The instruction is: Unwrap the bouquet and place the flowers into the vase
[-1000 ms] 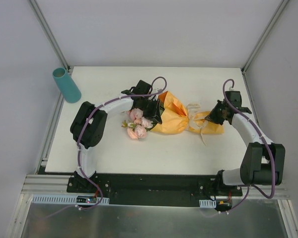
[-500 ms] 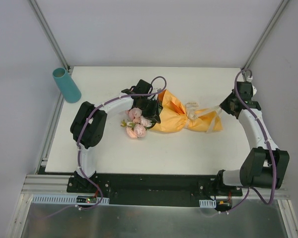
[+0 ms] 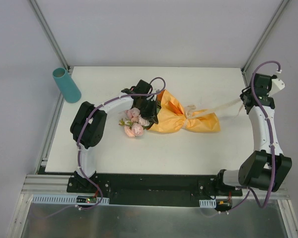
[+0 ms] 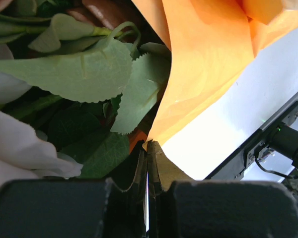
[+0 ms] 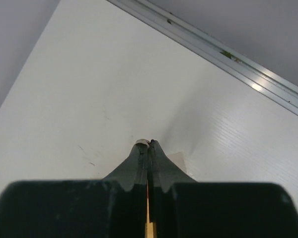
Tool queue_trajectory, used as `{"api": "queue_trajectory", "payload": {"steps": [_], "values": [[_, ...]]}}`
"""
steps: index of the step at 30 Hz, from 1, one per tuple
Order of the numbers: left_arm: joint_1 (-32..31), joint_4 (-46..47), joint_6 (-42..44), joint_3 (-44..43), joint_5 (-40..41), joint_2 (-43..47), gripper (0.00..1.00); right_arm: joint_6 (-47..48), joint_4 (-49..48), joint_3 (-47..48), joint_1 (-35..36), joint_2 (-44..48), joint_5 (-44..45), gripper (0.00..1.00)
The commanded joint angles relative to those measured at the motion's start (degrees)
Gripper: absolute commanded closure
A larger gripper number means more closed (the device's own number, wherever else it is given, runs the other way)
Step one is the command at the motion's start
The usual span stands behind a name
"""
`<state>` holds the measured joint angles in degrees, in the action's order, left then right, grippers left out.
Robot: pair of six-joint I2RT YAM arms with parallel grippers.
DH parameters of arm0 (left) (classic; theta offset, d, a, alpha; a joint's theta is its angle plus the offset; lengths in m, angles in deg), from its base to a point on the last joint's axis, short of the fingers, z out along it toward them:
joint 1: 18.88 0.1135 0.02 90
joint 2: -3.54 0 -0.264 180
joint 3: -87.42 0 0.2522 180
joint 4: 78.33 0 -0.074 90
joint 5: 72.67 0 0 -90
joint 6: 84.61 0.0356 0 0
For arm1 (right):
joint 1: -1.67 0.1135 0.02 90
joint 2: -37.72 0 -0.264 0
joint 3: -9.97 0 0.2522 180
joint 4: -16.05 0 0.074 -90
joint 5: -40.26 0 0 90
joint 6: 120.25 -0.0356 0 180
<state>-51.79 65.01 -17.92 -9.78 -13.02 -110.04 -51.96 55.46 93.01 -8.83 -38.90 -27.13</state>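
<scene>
Top view alone shows cream ribbon [image 3: 221, 106] stretched from bouquet [image 3: 171, 118] to clenched right pincer [image 3: 244, 99]; left pincer [image 4: 148, 145] nips orange wrapping [image 4: 208, 59].

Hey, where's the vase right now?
In the top view, the vase is at the far left corner of the table, well to the left of the bouquet.

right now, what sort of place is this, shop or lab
Most likely a robot lab test cell: white table framed by aluminium rails and plain grey walls, two robot arms bolted at its near edge, only a bouquet and teal vase as props.
</scene>
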Motion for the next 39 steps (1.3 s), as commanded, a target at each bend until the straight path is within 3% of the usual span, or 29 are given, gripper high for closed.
{"api": "queue_trajectory", "payload": {"steps": [1,8,11,14,17,21,25,31,39], "values": [[0.47,-2.86,0.99,-1.55,3.54,1.43,1.0,1.67,-3.32,6.65,-1.62,-1.24,3.66,1.0],[0.39,-3.12,-0.33,-1.73,1.26,1.34,1.0,0.36,0.53,12.02,-2.95,-4.06,2.02,0.98],[0.39,-3.12,-1.03,-1.73,0.38,1.87,0.99,-1.31,3.7,10.97,-2.86,-3.72,-4.39,0.76],[0.39,-3.12,-1.74,-1.55,-0.76,3.62,0.86,-2.01,5.28,7.2,-1.98,-1.35,-10.64,0.61],[0.39,-3.21,-2.0,-1.81,-0.59,6.52,0.72,-2.72,4.41,2.02,-0.67,2.51,-16.09,0.53],[0.39,-3.12,-2.97,-4.62,-0.32,9.6,0.58,-2.11,0.9,-4.66,2.76,7.09,-26.11,0.52],[0.39,-3.21,-3.32,-8.31,-0.15,9.61,0.47,-2.97,-2.96,-9.41,8.82,9.73,-26.74,0.51],[0.39,-3.03,-3.32,-8.23,-3.4,5.13,0.48,-4.74,-9.29,-11.27,18.4,4.65,-23.06,0.49],[-0.49,-3.12,-2.18,-6.56,-5.16,1.96,0.5,-9.13,-14.31,-5.74,24.12,-10.72,-17.43,0.42]]}}
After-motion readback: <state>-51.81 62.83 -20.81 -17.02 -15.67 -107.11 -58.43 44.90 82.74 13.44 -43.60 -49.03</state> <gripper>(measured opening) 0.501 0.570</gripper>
